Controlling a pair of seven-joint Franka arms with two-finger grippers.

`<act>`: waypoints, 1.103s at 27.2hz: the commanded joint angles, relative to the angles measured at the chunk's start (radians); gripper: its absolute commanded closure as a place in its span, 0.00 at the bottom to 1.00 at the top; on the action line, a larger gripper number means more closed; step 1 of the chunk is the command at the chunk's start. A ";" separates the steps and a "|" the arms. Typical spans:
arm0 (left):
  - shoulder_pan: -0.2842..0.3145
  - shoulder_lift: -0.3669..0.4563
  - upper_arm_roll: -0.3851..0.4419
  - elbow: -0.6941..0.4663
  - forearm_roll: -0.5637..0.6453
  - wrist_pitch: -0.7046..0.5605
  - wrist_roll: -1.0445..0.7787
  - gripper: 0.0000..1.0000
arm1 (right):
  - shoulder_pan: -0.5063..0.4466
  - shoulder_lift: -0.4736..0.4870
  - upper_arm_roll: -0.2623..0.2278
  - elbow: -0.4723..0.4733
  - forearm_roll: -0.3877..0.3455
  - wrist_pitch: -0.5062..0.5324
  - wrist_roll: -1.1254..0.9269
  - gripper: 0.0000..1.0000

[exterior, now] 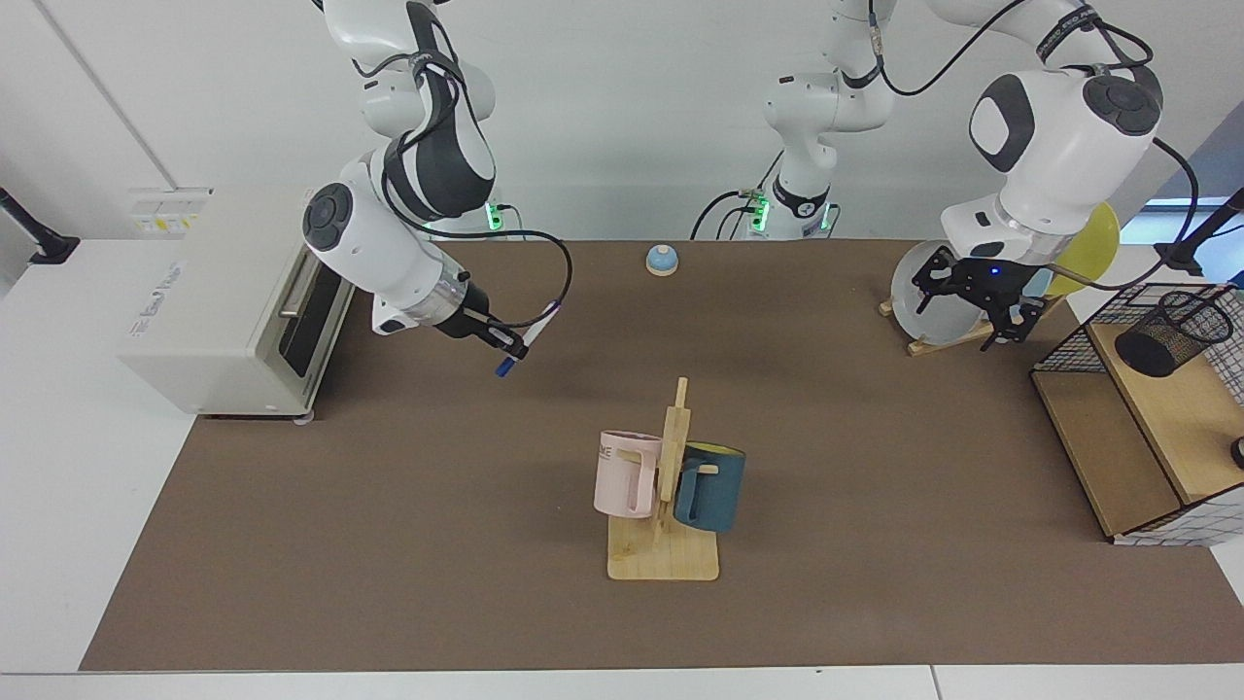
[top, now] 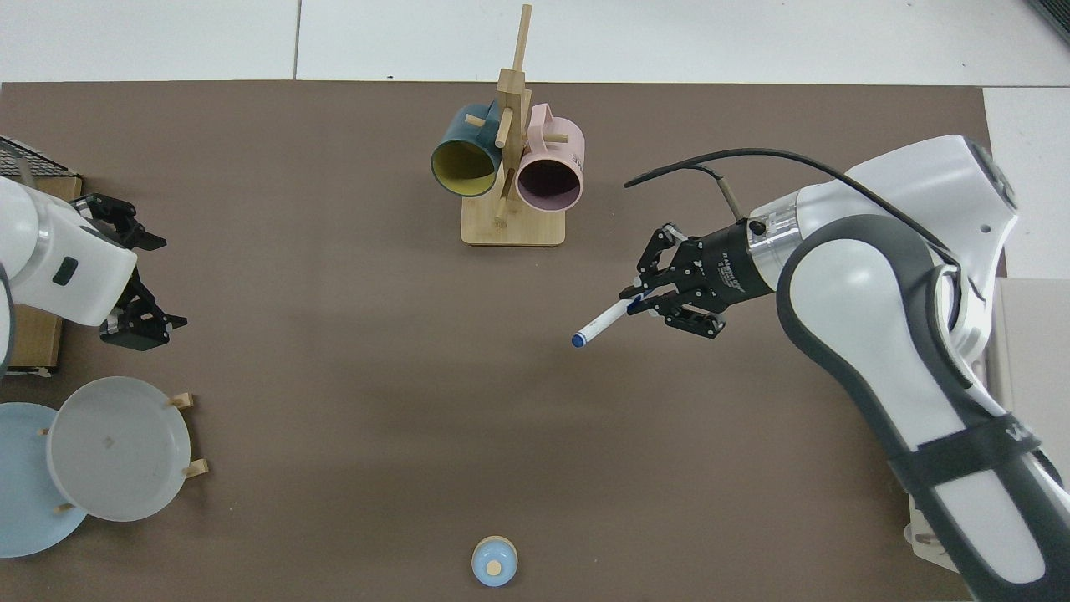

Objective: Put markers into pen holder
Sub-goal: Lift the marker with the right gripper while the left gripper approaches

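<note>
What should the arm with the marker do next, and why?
Probably carry it on across the table. The right gripper holds the marker in the air near the toaster oven, while the pen holder stands far off beside the open left gripper.

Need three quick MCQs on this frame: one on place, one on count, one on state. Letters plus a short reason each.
1. Where is the small black wire-mesh pen holder?
A. on the wooden shelf inside the wire-grid basket
B. beside the toaster oven
C. on the mug rack

2. How many mugs hang on the wooden mug rack?
A. one
B. two
C. three

3. What is the state of the white-barrelled, blue-capped marker?
A. lying on the brown mat
B. standing in the holder
C. held in the air by the right hand

Key:
1 A, it sits on the shelf at the table's end, near the open left hand.
2 B, one pink and one dark teal.
3 C, the fingers clamp it, tilted, above the mat.
</note>
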 commanded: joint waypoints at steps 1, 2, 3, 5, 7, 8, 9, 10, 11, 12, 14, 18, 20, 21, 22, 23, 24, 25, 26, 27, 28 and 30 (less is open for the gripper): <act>-0.047 -0.022 0.003 -0.024 -0.013 0.007 0.103 0.00 | 0.080 0.020 0.001 0.036 0.079 0.082 0.139 1.00; -0.059 -0.022 0.001 -0.024 -0.015 0.006 0.106 0.00 | 0.097 0.020 0.001 0.036 0.092 0.106 0.163 1.00; -0.067 -0.024 -0.001 -0.024 -0.015 0.001 0.110 0.00 | 0.110 0.020 0.001 0.036 0.101 0.126 0.182 1.00; -0.079 -0.025 -0.008 -0.024 -0.018 -0.010 0.116 0.00 | 0.135 0.021 0.001 0.036 0.122 0.165 0.217 1.00; -0.081 -0.025 -0.031 -0.018 -0.018 -0.011 0.114 0.00 | 0.166 0.020 0.001 0.036 0.142 0.201 0.242 1.00; -0.081 -0.027 -0.054 -0.010 -0.019 -0.013 0.110 0.00 | 0.190 0.020 0.001 0.036 0.155 0.227 0.257 1.00; -0.081 -0.028 -0.072 -0.002 -0.018 -0.013 0.107 0.00 | 0.210 0.020 0.001 0.035 0.161 0.249 0.269 1.00; -0.081 -0.028 -0.086 0.008 -0.018 -0.014 0.103 0.00 | 0.230 0.020 0.001 0.035 0.162 0.272 0.285 1.00; -0.081 -0.027 -0.099 0.018 -0.018 -0.019 0.103 0.00 | 0.245 0.020 0.001 0.033 0.162 0.293 0.303 1.00; -0.083 -0.025 -0.112 0.024 -0.018 -0.025 0.102 0.00 | 0.259 0.020 0.001 0.032 0.162 0.310 0.323 1.00; -0.081 -0.027 -0.143 0.025 -0.018 -0.037 0.093 0.00 | 0.279 0.020 0.001 0.032 0.165 0.332 0.358 1.00; -0.083 -0.040 -0.169 0.025 -0.015 -0.049 0.062 0.00 | 0.290 0.018 0.001 0.030 0.219 0.350 0.407 1.00; -0.090 -0.042 -0.177 0.024 -0.015 -0.059 0.061 0.00 | 0.290 0.018 0.001 0.028 0.222 0.350 0.424 1.00; -0.095 -0.043 -0.182 0.024 -0.015 -0.062 0.059 0.00 | 0.290 0.018 0.001 0.028 0.224 0.350 0.432 1.00; -0.098 -0.045 -0.188 0.024 -0.012 -0.063 0.056 0.00 | 0.290 0.018 0.001 0.028 0.224 0.350 0.438 1.00; -0.101 -0.051 -0.198 0.024 -0.012 -0.066 0.041 0.00 | 0.290 0.018 0.001 0.028 0.224 0.352 0.446 1.00; -0.101 -0.056 -0.211 0.024 -0.009 -0.069 0.021 0.00 | 0.290 0.018 0.001 0.028 0.230 0.353 0.453 1.00; -0.101 -0.057 -0.226 0.024 -0.002 -0.075 -0.002 0.00 | 0.290 0.018 0.001 0.025 0.237 0.358 0.458 1.00; -0.101 -0.059 -0.246 0.024 -0.001 -0.079 -0.028 0.00 | 0.290 0.017 0.001 0.025 0.242 0.361 0.460 1.00; -0.101 -0.063 -0.263 0.024 0.002 -0.080 -0.050 0.00 | 0.292 0.014 0.001 0.024 0.242 0.361 0.460 1.00; -0.101 -0.065 -0.275 0.024 0.010 -0.080 -0.067 0.00 | 0.293 0.012 0.001 0.019 0.241 0.361 0.460 1.00; -0.103 -0.070 -0.304 0.021 0.027 -0.077 -0.105 0.00 | 0.305 0.010 0.001 0.015 0.241 0.361 0.460 1.00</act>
